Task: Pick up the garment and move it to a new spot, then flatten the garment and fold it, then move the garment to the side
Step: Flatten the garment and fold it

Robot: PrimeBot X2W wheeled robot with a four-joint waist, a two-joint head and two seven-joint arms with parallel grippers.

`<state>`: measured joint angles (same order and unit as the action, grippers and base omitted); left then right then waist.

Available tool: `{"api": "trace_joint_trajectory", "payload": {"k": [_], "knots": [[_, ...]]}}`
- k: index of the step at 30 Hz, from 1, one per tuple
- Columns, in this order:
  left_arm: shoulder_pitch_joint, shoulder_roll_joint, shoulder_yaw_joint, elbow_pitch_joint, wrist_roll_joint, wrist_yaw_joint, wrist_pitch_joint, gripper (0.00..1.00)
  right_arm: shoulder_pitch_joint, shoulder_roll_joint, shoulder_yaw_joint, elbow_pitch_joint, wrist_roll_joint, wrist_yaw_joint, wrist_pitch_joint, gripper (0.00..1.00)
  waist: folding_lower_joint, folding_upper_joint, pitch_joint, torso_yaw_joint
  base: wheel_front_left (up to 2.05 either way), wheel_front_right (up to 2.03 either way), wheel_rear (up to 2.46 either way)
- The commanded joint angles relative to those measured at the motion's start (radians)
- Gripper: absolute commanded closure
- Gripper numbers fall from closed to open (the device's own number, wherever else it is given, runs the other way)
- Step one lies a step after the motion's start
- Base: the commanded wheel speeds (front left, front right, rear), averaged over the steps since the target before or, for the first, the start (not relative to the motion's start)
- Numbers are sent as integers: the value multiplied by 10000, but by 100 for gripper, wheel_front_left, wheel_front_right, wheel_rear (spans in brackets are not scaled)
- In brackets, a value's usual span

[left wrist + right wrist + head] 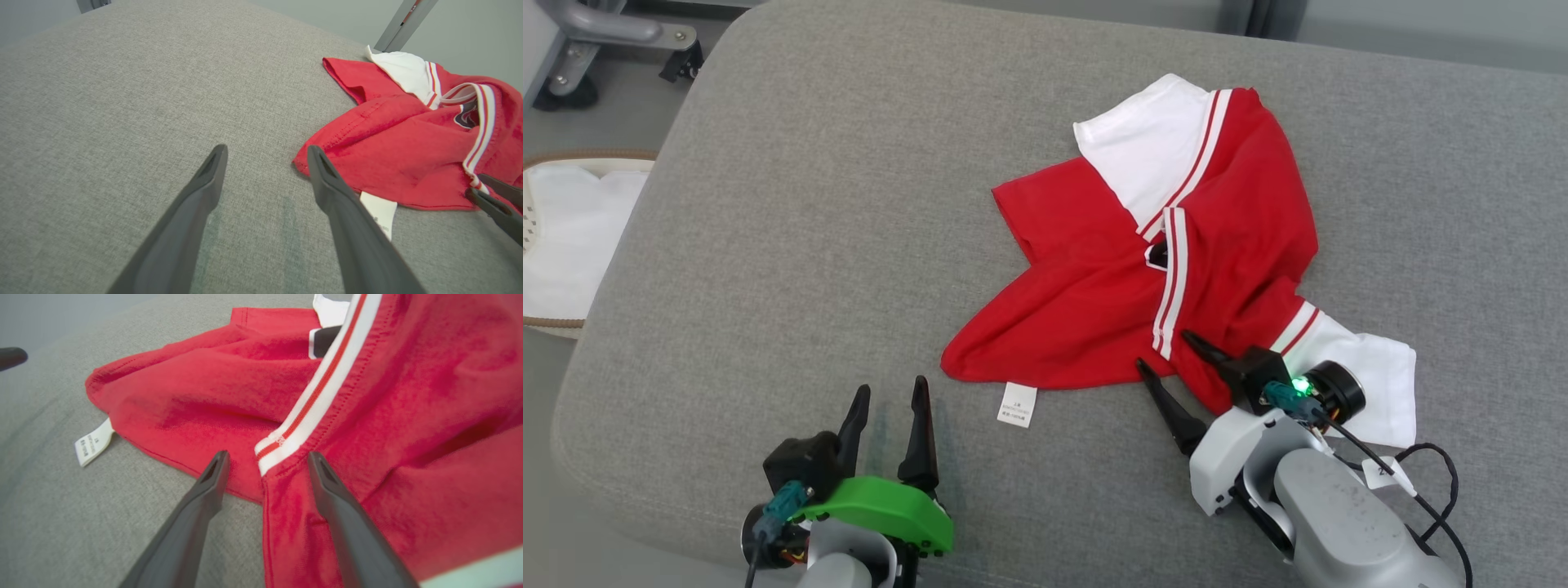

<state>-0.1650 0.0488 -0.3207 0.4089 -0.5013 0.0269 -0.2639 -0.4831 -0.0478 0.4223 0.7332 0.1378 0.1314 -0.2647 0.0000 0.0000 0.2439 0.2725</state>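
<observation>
The garment (1168, 253) is a red shirt with white sleeves and red-and-white striped trim, lying crumpled on the grey cushion at centre right; its white label (1017, 405) pokes out at the near hem. My left gripper (890, 390) stands open over bare cushion, left of the garment's near corner (310, 157), with nothing between its fingers. My right gripper (1164, 349) is open at the garment's near edge, its fingers straddling the end of the striped trim (282, 443) without closing on it.
The grey cushion (849, 245) has free room on its left half. A white basket (564, 237) with white cloth sits on the floor at the far left. A grey metal frame with casters (605, 41) stands at the back left.
</observation>
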Motion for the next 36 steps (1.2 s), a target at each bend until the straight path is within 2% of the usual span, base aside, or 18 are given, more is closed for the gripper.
{"api": "trace_joint_trajectory", "payload": {"k": [1,3,4,6,7,14,18,22,27,29,31,32,33,36], "knots": [[-105,41,-3,-32,-109,45,-3,0,7,-64,-115,160,-88,-15,9,45,0,0,48,31,0,0,0],[-98,41,-46,-22,-127,65,-3,0,-23,-82,-258,328,-190,-15,20,56,0,0,68,14,0,0,0],[-101,41,-65,-15,-132,66,-3,0,-24,-84,-283,405,-214,-17,20,65,0,0,71,7,0,0,0],[-121,42,-87,-5,-141,53,-3,0,-31,-82,-372,427,-140,-17,21,91,0,0,80,-10,0,0,0],[-147,42,-92,-7,-131,30,-3,0,-40,-79,-415,369,-79,-17,21,98,0,0,86,-19,0,0,0],[-146,42,-62,55,-37,-50,-3,0,34,-72,-611,-126,192,-17,7,100,0,0,-38,-130,0,0,0],[61,42,73,88,86,-73,-3,0,41,-61,-925,-990,713,-17,6,100,0,0,-240,-349,0,0,0],[244,42,243,182,281,-144,-3,0,-191,-107,-2032,-1865,988,-17,6,100,0,0,-443,-747,0,0,0],[377,43,264,251,427,-191,-2,0,-257,-738,-3710,-2102,792,-15,4,100,0,0,-685,-1227,0,0,0],[388,44,274,272,431,-238,-3,0,-218,-1096,-4308,-1845,614,-15,4,91,0,0,-724,-1389,0,0,0],[340,43,239,288,456,-257,-3,0,-158,-1447,-4833,-1474,220,-15,4,75,0,0,-720,-1523,0,0,0],[303,43,231,283,471,-265,-3,0,-134,-1539,-5089,-1228,70,-15,6,43,0,0,-698,-1587,0,0,0],[247,44,203,282,483,-268,-3,0,-179,-1662,-5416,-1028,-130,-15,4,0,0,0,-667,-1649,0,0,0],[88,44,216,285,523,-282,-3,0,-396,-1816,-6309,-658,-741,-15,5,0,0,0,-562,-1829,0,0,0]]}}
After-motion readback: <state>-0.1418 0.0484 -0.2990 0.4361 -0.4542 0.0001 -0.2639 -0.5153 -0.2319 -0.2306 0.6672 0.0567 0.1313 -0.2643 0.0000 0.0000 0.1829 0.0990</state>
